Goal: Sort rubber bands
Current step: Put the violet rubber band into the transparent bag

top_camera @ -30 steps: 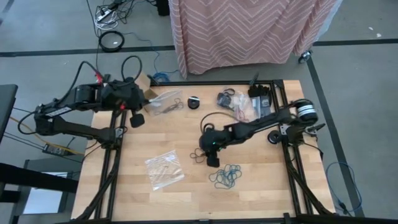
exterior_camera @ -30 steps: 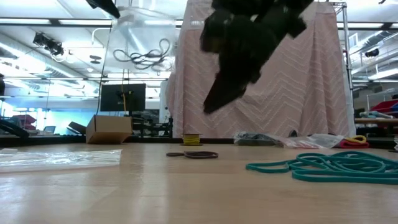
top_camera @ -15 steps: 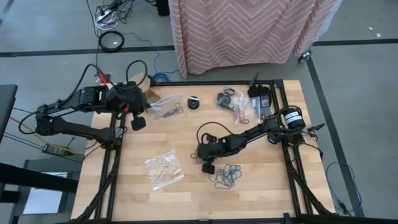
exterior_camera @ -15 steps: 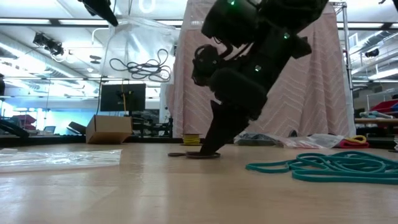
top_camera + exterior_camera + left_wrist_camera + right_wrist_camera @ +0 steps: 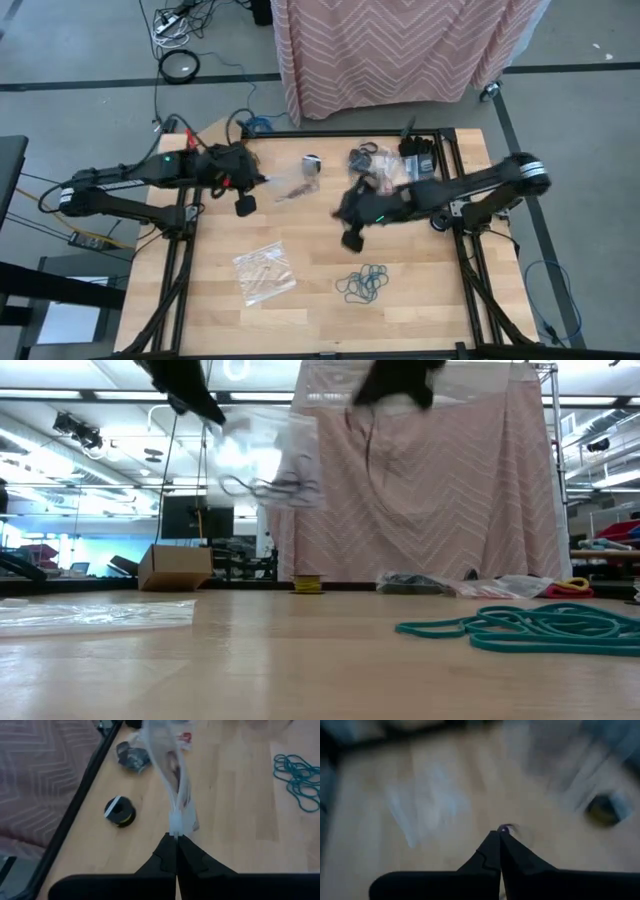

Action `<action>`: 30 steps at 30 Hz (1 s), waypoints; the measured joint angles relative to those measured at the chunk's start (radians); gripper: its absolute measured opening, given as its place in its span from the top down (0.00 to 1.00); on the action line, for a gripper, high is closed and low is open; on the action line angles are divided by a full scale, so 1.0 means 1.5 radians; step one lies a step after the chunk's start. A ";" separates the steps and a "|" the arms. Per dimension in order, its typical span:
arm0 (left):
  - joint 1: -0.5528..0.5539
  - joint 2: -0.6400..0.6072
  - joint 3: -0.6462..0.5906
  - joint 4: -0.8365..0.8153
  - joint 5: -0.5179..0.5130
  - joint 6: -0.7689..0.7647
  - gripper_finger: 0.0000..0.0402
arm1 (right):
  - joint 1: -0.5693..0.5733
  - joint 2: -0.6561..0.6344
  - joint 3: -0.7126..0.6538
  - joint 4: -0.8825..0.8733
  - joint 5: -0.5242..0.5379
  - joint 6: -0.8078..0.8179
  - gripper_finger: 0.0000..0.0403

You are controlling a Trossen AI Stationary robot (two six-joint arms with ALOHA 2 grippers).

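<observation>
Left fingers (image 5: pixel 176 851) pinch clear bag (image 5: pixel 172 780) | right fingers (image 5: pixel 499 851) closed, raised

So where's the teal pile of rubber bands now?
High view: the teal rubber bands lie on the table's near-right part, below the right gripper, right of the flat clear bag.

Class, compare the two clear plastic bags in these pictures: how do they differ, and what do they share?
The bag held by the left gripper hangs in the air, pinched at its edge; the other bag lies flat on the table, untouched. The held bag carries dark loops; the flat bag's contents look pale. Both are clear and crinkly.
</observation>
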 joint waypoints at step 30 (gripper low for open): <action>-0.008 0.262 0.143 0.220 0.076 0.082 1.00 | -0.110 -0.093 0.025 0.110 0.117 -0.140 1.00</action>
